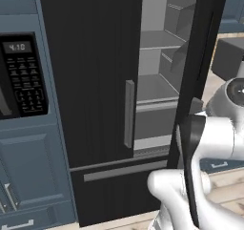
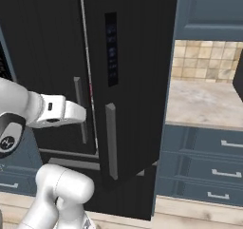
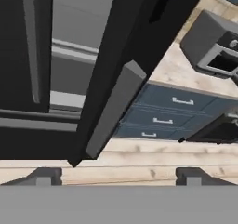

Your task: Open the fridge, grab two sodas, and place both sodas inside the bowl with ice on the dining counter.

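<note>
Fridge (image 1: pixel 95 81) is right in front of you, its right door swung partway out. Nearest you, the tool (image 3: pixel 118 175) is spread wide with nothing in it, hanging just short of that door's grey bar handle (image 3: pixel 114 109). Past the door's edge you've got bare grey shelves (image 1: pixel 157 88), then blue-grey drawers (image 3: pixel 162 118) further back.

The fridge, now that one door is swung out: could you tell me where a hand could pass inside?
Through the gap between the closed left door and the open right door of the fridge. The grey shelves there look bare. The open gripper hangs near the right door's handle.
</note>
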